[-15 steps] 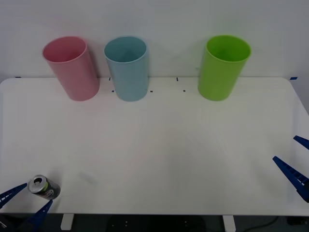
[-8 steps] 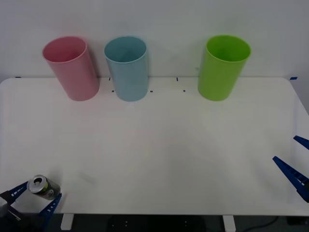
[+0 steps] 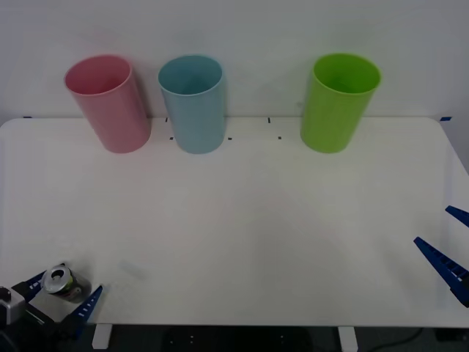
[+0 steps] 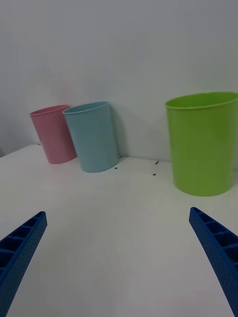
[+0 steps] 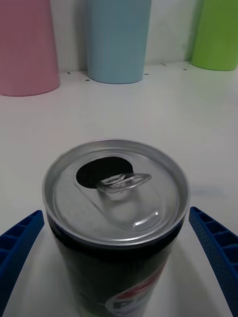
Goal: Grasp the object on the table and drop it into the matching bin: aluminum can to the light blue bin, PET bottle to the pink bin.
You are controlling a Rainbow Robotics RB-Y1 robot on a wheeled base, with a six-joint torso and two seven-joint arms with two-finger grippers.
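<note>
Over the last second the left gripper point(image 3: 60, 295) pushed forward along the near left corner of the table point(image 3: 242, 220), so its two blue fingers now sat on either side of the aluminum can point(image 3: 61, 283) instead of behind it. Jaws were still spread, a gap showing on both sides of the can in the left wrist view; no contact yet. The can stood upright at the near left edge, silver top and opening up, unmoved across the three front frames.

Right gripper point(image 3: 448, 248) stayed parked at the near right edge, jaws wide, nothing between them.

Light blue bin point(image 3: 192, 103) stood at the far side, just beside the pink bin point(image 3: 108, 101), with a lime green bin point(image 3: 338, 100) further right; all well apart from the can.

Judgement: approach looked done, the can was bracketed, and closing on it seemed the next step. Lift and carry to the light blue bin not yet begun.
</note>
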